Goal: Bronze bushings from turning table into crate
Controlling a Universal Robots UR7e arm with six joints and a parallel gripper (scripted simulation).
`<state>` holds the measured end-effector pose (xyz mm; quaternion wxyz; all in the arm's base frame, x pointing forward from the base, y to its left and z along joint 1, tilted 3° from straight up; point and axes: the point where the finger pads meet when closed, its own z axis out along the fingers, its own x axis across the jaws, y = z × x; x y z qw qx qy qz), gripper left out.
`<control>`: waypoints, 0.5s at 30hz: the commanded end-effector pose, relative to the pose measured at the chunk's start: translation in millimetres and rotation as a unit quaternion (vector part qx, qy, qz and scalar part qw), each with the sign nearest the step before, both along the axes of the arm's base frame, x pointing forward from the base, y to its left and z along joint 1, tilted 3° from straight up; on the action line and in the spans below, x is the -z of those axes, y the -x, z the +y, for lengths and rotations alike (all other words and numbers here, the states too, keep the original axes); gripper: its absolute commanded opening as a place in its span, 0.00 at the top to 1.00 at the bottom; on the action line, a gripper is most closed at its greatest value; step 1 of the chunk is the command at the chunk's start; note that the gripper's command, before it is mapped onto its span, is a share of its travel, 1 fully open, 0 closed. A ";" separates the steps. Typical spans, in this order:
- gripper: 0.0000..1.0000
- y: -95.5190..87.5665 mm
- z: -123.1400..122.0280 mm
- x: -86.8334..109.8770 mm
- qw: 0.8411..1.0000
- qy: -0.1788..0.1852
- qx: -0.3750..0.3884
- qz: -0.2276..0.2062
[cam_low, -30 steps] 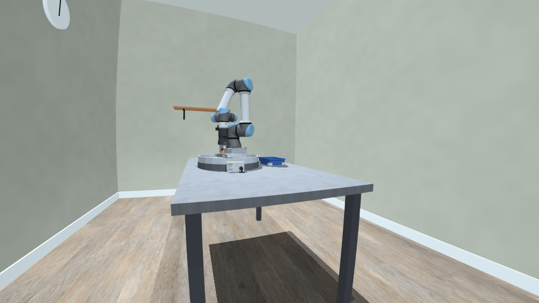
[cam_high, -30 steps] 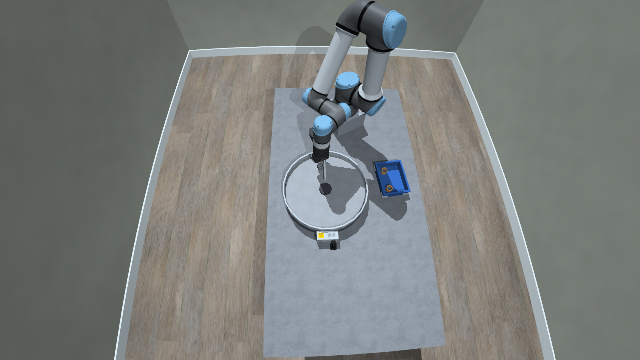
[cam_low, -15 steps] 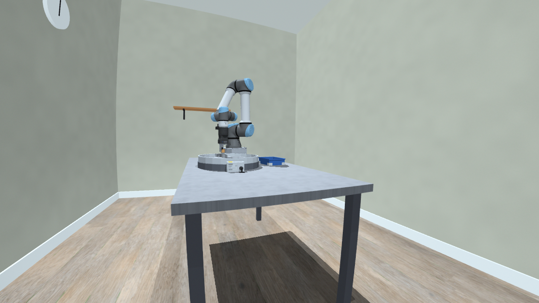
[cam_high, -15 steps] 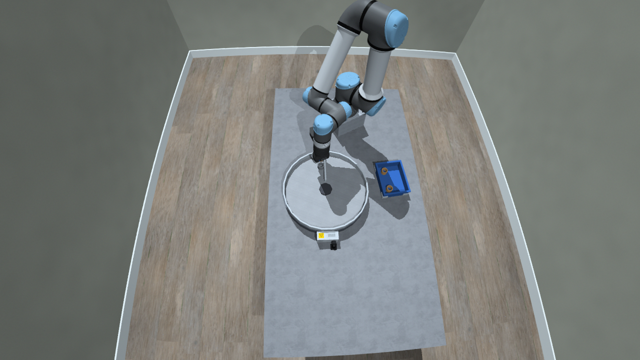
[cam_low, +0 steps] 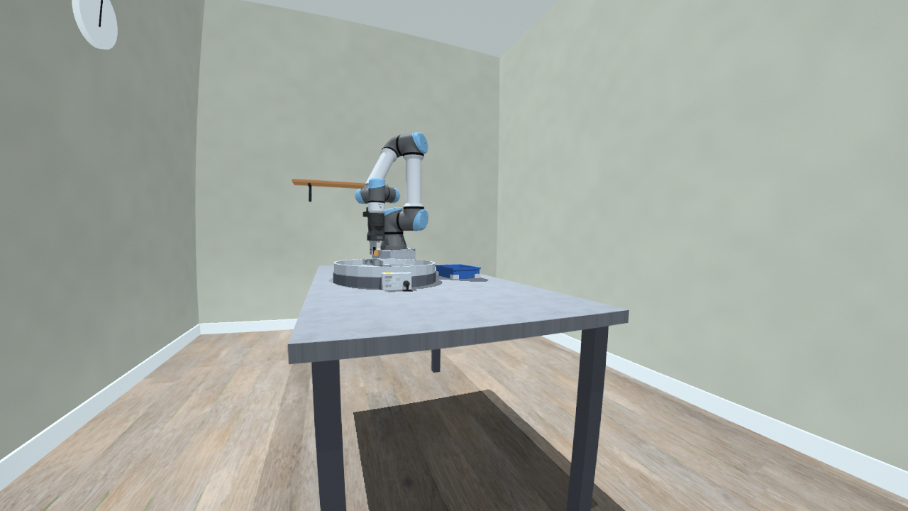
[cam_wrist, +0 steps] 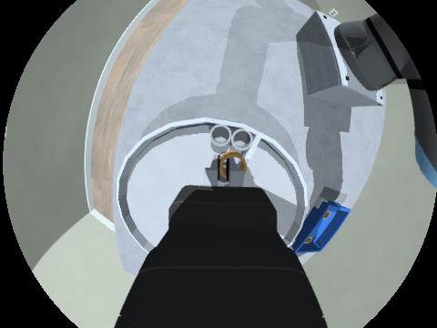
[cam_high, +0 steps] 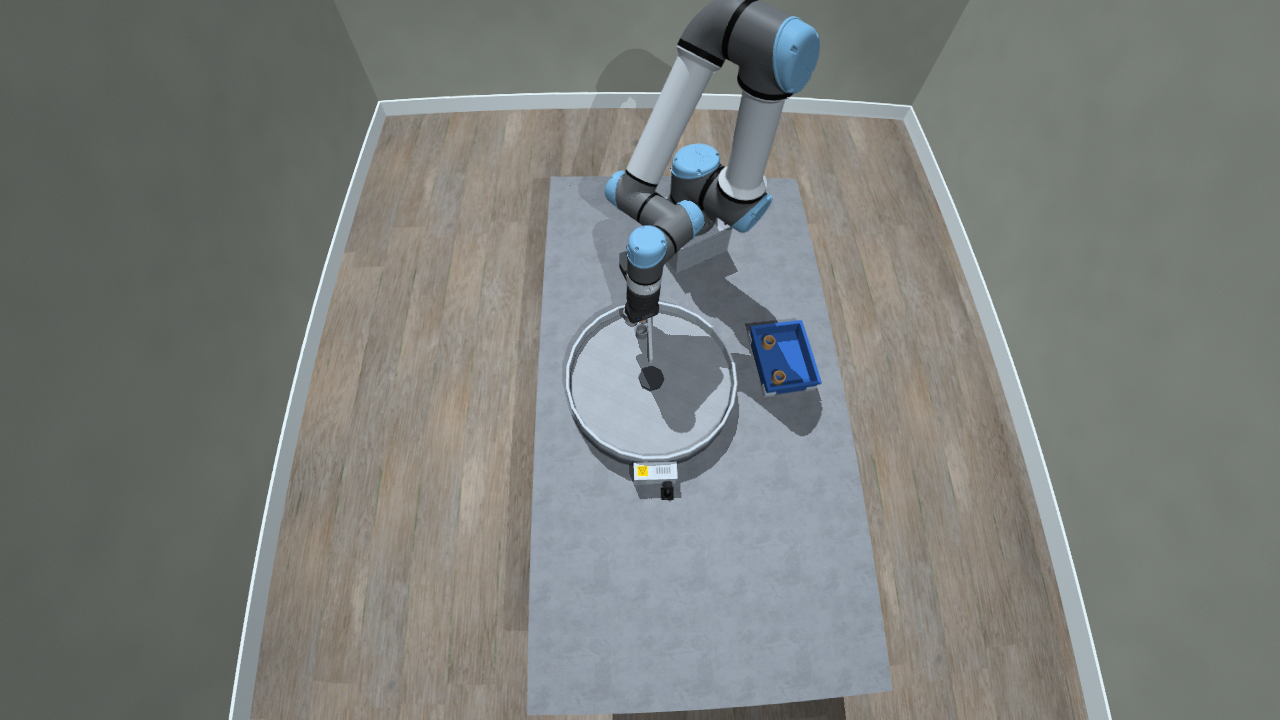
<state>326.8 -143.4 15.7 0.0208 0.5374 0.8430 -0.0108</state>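
The fingers (cam_low: 372,248) stood narrow, closed on the wall of a bronze bushing (cam_low: 375,253) (cam_wrist: 233,154) above the turning table (cam_high: 608,402) (cam_low: 355,270) (cam_wrist: 159,182). Two steel bushings (cam_high: 641,330) (cam_wrist: 220,127) stood side by side on the turning table, near its rim and beside a pale bar (cam_high: 650,346) (cam_wrist: 253,148). On the counter (cam_high: 698,582) (cam_low: 444,304) (cam_wrist: 182,55), the blue crate (cam_high: 810,353) (cam_low: 460,273) (cam_wrist: 336,228) held two more bronze bushings, one (cam_high: 768,341) (cam_wrist: 327,214) apart from the other (cam_high: 778,377) (cam_wrist: 309,240), both along the side facing the turning table.

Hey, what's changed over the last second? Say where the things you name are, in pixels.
The arm (cam_high: 646,246) (cam_low: 376,206) has risen slightly, lifting the bronze bushing (cam_low: 375,253) (cam_wrist: 244,164) in its shut jaws. Nothing was newly gripped or released. The two bronze bushings in the crate (cam_high: 810,349) (cam_low: 458,271) (cam_wrist: 337,229) stayed put, as did the crate.
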 end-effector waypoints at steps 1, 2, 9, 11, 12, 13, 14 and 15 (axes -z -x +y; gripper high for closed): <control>1.00 -0.2 -0.2 -0.3 1.000 0.000 0.000 0.000; 1.00 -0.2 -0.2 -0.3 1.000 0.000 0.000 0.000; 1.00 0.1 0.5 -16.8 1.000 0.000 0.000 0.000; 1.00 0.1 0.5 -16.8 1.000 0.000 0.000 0.000; 1.00 0.1 0.5 -16.8 1.000 0.000 0.000 0.000; 1.00 0.1 0.5 -16.8 1.000 0.000 0.000 0.000; 1.00 0.1 0.5 -16.8 1.000 0.000 0.000 0.000; 1.00 0.1 0.5 -16.8 1.000 0.000 0.000 0.000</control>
